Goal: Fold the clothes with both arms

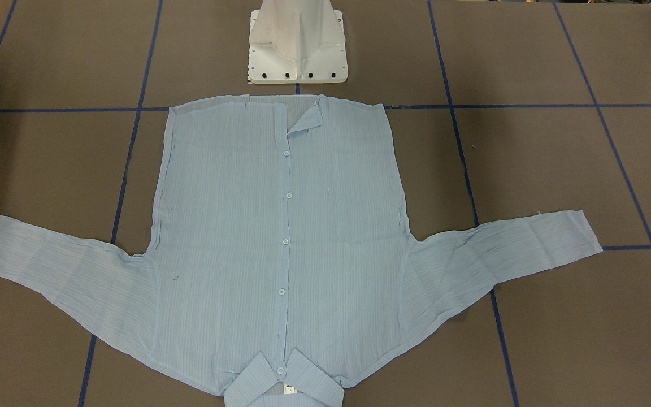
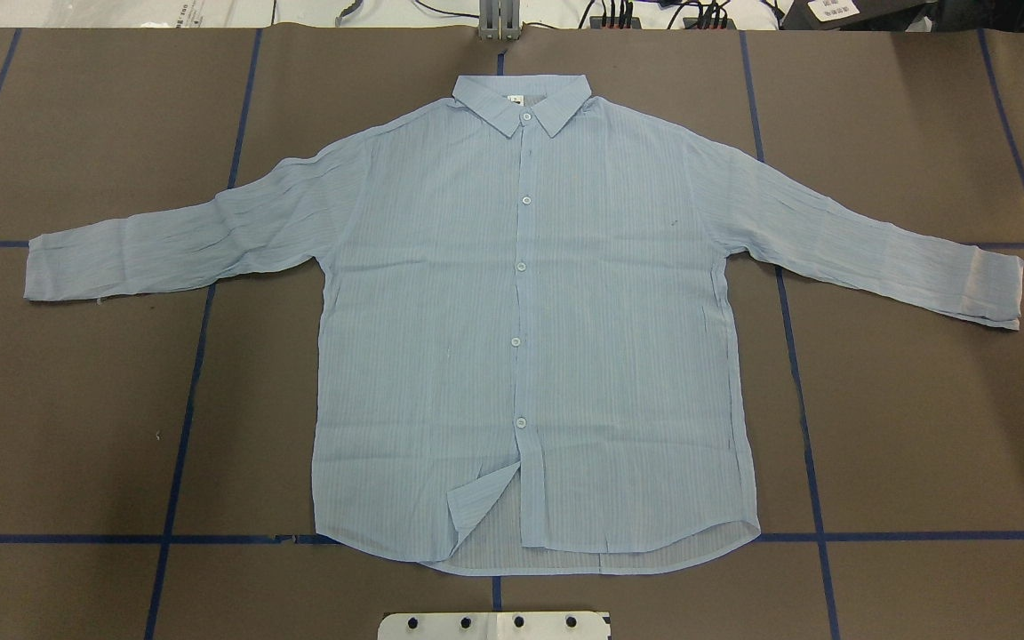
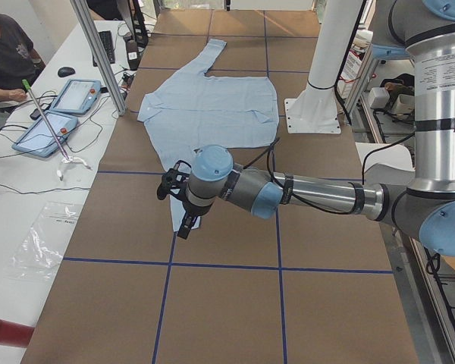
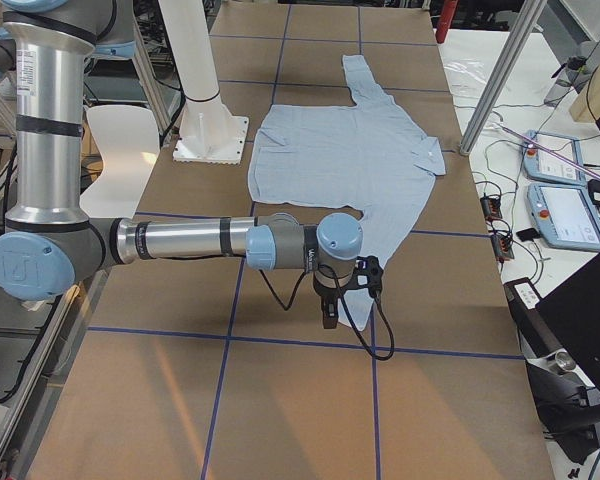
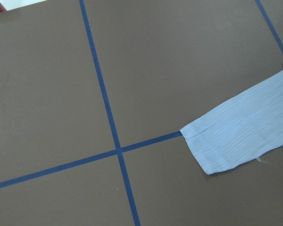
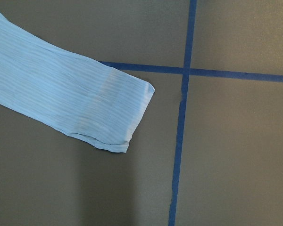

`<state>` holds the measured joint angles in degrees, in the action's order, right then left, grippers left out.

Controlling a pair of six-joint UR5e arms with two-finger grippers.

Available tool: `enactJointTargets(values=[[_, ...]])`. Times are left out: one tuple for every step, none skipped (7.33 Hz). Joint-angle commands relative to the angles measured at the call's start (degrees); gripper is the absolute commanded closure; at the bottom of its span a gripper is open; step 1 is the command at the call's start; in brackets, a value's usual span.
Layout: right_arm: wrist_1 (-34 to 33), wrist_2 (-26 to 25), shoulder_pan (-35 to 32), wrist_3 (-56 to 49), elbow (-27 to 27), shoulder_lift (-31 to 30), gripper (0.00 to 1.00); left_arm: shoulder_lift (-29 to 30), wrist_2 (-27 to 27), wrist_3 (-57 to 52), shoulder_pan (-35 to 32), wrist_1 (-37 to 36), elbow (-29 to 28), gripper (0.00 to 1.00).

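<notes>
Table [image 2: 921, 427] with shirt [image 2: 530, 338] spread flat.
The shirt lies at the table's centre, collar toward the far edge, hem by the white pedestal [image 1: 297, 51]. The left arm [image 3: 318, 193] and right arm [image 4: 180, 240] hang near its cuffs; whether the left gripper [image 3: 184, 226] or right gripper [image 4: 328, 318] (seen only side-on) is parted cannot be told.

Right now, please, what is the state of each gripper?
Left gripper: cannot be told; only a side view shows it.
Right gripper: cannot be told, for the same reason.
</notes>
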<state>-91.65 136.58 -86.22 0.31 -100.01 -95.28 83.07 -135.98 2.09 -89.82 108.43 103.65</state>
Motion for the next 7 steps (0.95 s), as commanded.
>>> enactJointTargets(values=[[0.07, -0.17, 0.35, -0.13, 0.43, 0.45, 0.0, -0.36, 0.19, 0.11, 0.08, -0.41, 1.02, 0.0], [0.07, -0.26, 0.35, -0.13, 0.43, 0.54, 0.0, -0.8, 0.45, 0.02, 0.08, -0.33, 0.86, 0.0], [0.07, -0.35, 0.7, -0.05, 0.43, 0.63, 0.0, -0.89, 0.54, 0.02, -0.01, -0.24, 1.03, 0.0], [0.07, -0.52, 1.05, -0.05, 0.52, 0.63, 0.0, -0.89, 0.46, 0.11, -0.01, -0.32, 1.03, 0.0], [0.15, -0.61, 1.14, -0.05, 0.17, 0.63, 0.0, -0.89, 0.46, 0.11, -0.01, -0.32, 0.51, 0.0], [0.15, -0.7, 1.14, 0.04, 0.25, 0.54, 0.0, -1.5, 0.28, 0.11, -0.01, -0.06, 0.5, 0.0], [0.15, -0.62, 1.31, 0.04, 0.34, 0.63, 0.0, -1.68, 0.37, 0.11, -0.01, 0.11, 0.5, 0.0]])
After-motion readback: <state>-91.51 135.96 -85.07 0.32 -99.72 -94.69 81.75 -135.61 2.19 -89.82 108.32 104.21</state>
